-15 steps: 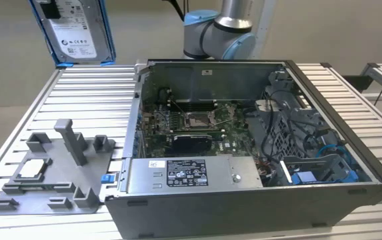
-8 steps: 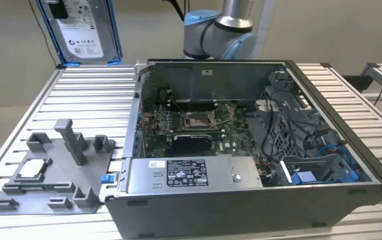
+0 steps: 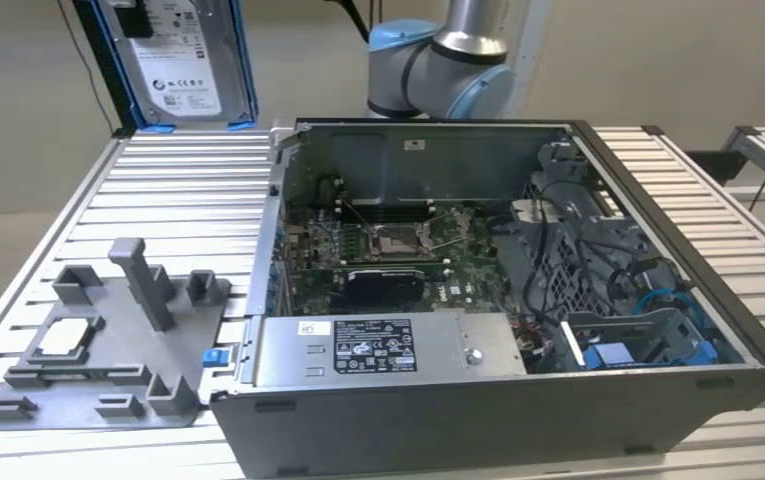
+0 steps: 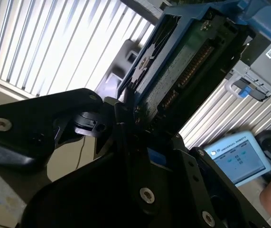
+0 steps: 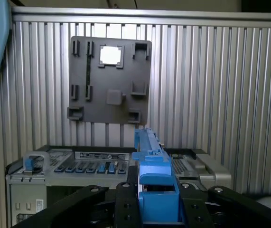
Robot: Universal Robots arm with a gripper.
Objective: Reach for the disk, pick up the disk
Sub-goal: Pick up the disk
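Observation:
The disk hangs upright in the air above the table's far corner at the exterior view's left, its white label facing the camera and its blue bracket around it. In the second wrist view the disk shows its green circuit side inside the blue frame, and my gripper is shut on its lower end. In the first wrist view the disk stands edge-on, and the black fingers of my gripper press on both sides of it.
An open computer case with a grey power supply box lies on the slatted table. A grey fixture plate holds a white-topped chip. A teach pendant and a person's hand are nearby.

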